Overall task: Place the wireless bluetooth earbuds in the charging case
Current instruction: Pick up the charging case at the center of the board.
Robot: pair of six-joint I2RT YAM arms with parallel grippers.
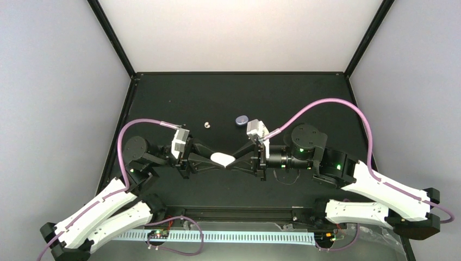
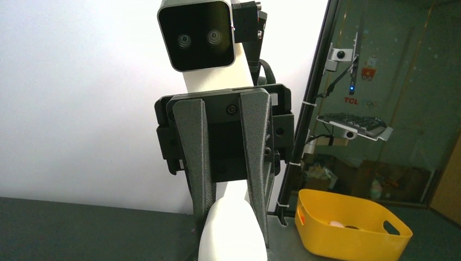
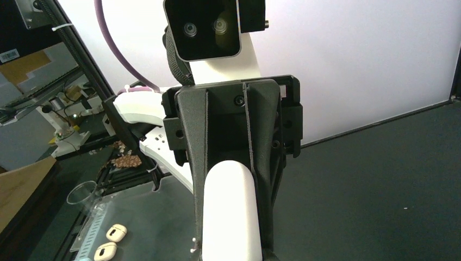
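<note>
The black table (image 1: 304, 92) takes up most of the top view, with pale walls on three sides. Both arms reach in from the near edge and meet nose to nose over the middle of it, the left arm (image 1: 98, 212) from one side and the right arm (image 1: 380, 190) from the other, each trailing a purple cable.

A yellow bin (image 2: 326, 239) shows in the left wrist view, beyond the table's edge.

The left gripper (image 1: 216, 161) is clenched on the charging case (image 1: 222, 158). In the right wrist view its two dark fingers press against the white body from either side. The right gripper (image 1: 232, 162) grasps the same case from the opposite end, and the left wrist view shows its fingers flanking the white shell and touching it. The case is a smooth white oval held between the two claws, above the table's middle. Whether its lid is up or down cannot be told.

Two smaller things lie on the table farther back, well apart from the case. A lilac-blue lump (image 1: 241, 120) sits just beside the right wrist camera, too small to tell whether it is one bud or more. To its left lies a tiny pale bud (image 1: 206, 124).

Two cream oval pieces (image 3: 111, 242) lie side by side at the lower left of the right wrist view, off the black surface
</note>
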